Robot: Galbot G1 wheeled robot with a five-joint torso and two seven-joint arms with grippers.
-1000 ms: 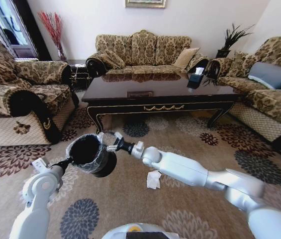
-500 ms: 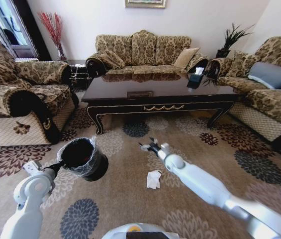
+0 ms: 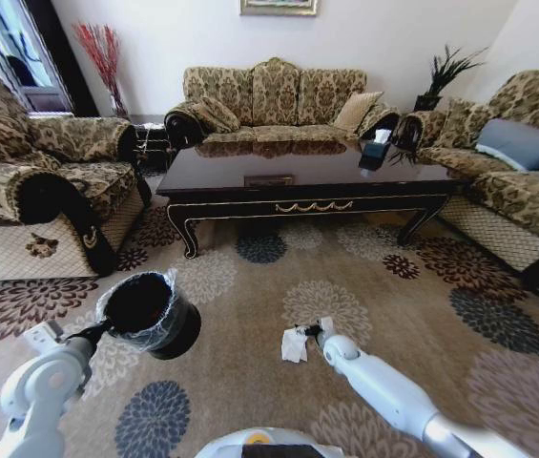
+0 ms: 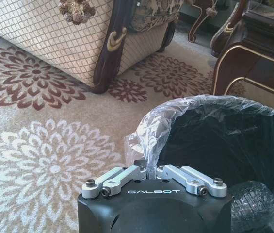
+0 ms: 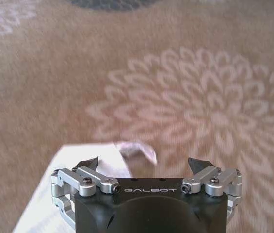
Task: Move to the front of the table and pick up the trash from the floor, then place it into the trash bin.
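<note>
On the carpet (image 3: 250,315), the tissue (image 3: 295,344) is straddled by the right gripper (image 5: 144,165), jaws spread; the trash bin (image 3: 150,313) is pinched by the left gripper (image 4: 151,171).

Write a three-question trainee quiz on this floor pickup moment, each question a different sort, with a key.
1. True or false: the right gripper is shut on the white tissue.
2. Which gripper holds the trash bin? A) left B) right
3. Fill in: the tissue lies on the ____.

Key
1. False. Its fingers are spread, and the tissue lies on the floor at the fingertips.
2. A. The left gripper pinches the bin's lined rim.
3. Carpet.
</note>
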